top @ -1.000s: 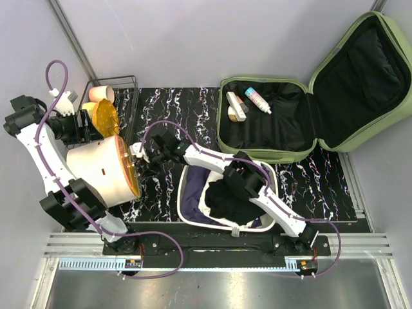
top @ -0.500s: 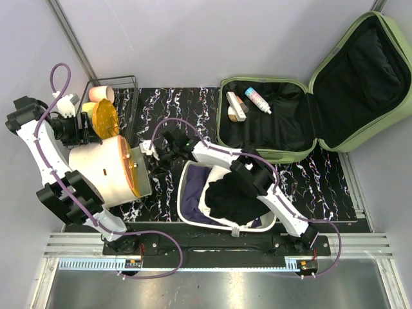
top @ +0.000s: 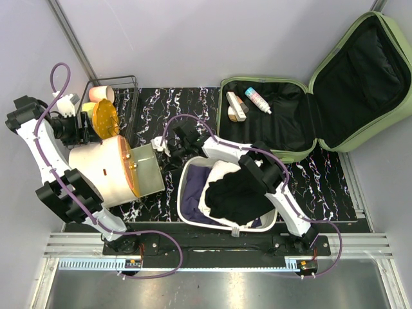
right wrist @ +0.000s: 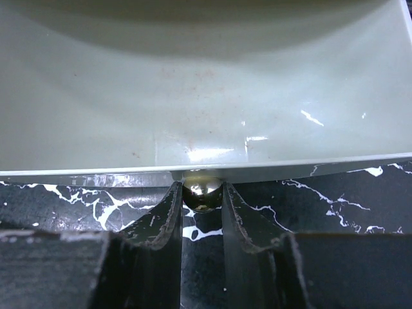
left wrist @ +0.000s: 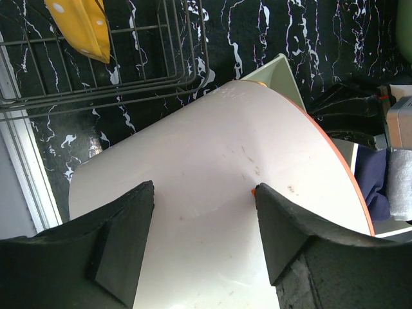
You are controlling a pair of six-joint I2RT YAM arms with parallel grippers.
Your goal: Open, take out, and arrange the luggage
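Luggage [top: 293,156] lies open, lid thrown back to its right, long side running left-right (toiletries [top: 257,100] inside). Right gripper [right wrist: 203,199], just left of the luggage, pinches a drawer [right wrist: 206,96] knob [right wrist: 202,192]. Left gripper [left wrist: 203,212], well left of it, is held part open against a white drum [left wrist: 212,161], so the right arm is nearer.

arms [top: 35,148]: white links, black joints | cables [top: 58,65]: purple, looped | left gripper [left wrist: 203,199]: black fingers [left wrist: 122,251], seemingly rubber-padded

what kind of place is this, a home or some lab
Likely a lab test cell, not a home: two robot arms mounted on a metal rail, bare grey walls, an open suitcase.
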